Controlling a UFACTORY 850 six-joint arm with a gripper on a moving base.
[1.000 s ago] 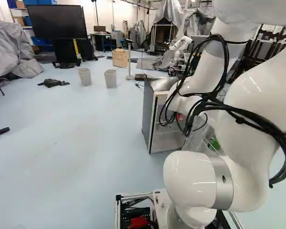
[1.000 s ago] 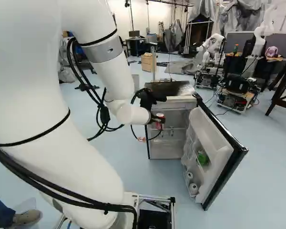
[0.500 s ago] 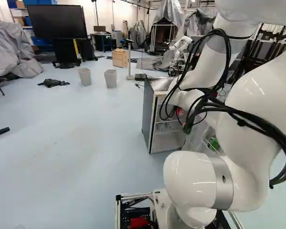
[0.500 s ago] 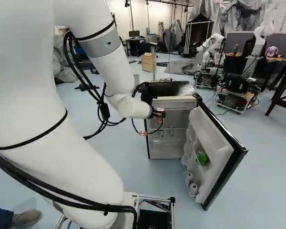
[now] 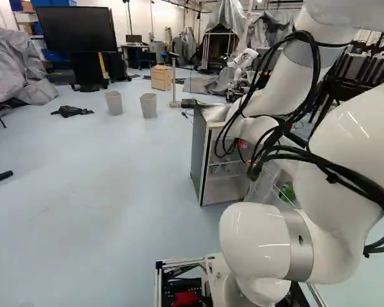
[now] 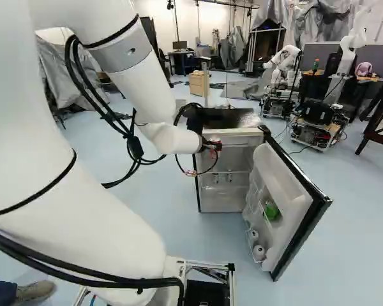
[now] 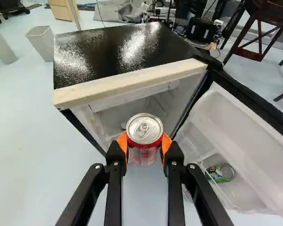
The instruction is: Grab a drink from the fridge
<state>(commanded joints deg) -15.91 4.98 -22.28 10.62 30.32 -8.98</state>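
And it's a clean clamp! The gripper (image 6: pixel 214 146) has its two fingers pressed on a red can with a silver top (image 7: pixel 144 134), one orange pad (image 7: pixel 165 144) at three o'clock, the other at nine. The can sits upright between them at the mouth of the open fridge (image 7: pixel 127 49), ring-pull facing the camera; whether its base touches anything, I can't tell.

Look at the wrist view, twelve straight ahead of the gripper: the fridge's glossy black top fills twelve o'clock, and the door (image 7: pixel 254 141) swings wide at three. A green can (image 7: pixel 221 173) lies in the door shelf at four o'clock, and two grey bins (image 7: pixel 41 41) stand out on the floor at half past ten.

Over to the right base view: small containers (image 6: pixel 223 178) stand on a shelf inside, at six o'clock from the gripper. Two pale round items (image 6: pixel 256 243) sit low in the door at five, and there's another robot (image 6: pixel 284 64) beyond, between one and two!
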